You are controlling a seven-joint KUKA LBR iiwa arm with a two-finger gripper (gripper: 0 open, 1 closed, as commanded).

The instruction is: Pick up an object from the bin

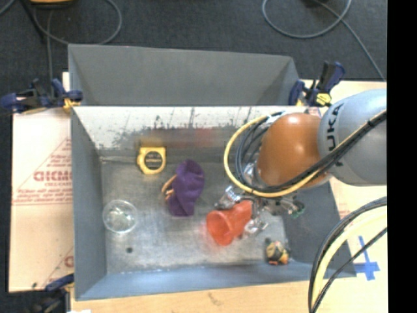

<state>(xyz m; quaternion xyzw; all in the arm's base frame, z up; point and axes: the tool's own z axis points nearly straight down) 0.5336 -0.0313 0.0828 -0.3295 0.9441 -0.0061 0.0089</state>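
Grey bin [86, 240]: orange cup [221, 228] lies tipped against the claw [246, 212].

Grey metal bin [88, 194] seen from above. The gripper [246, 212], below the arm's orange cover [290, 150], stood at the narrow end of a red-orange cup [223, 228] that lay on its side at lower centre. A purple cloth bundle [184, 186] lay just left of the cup, with a yellow tape measure [150, 160] farther up and left. A clear glass cup [120, 216] sat at lower left, and a small dark mottled object [277, 253] at lower right.
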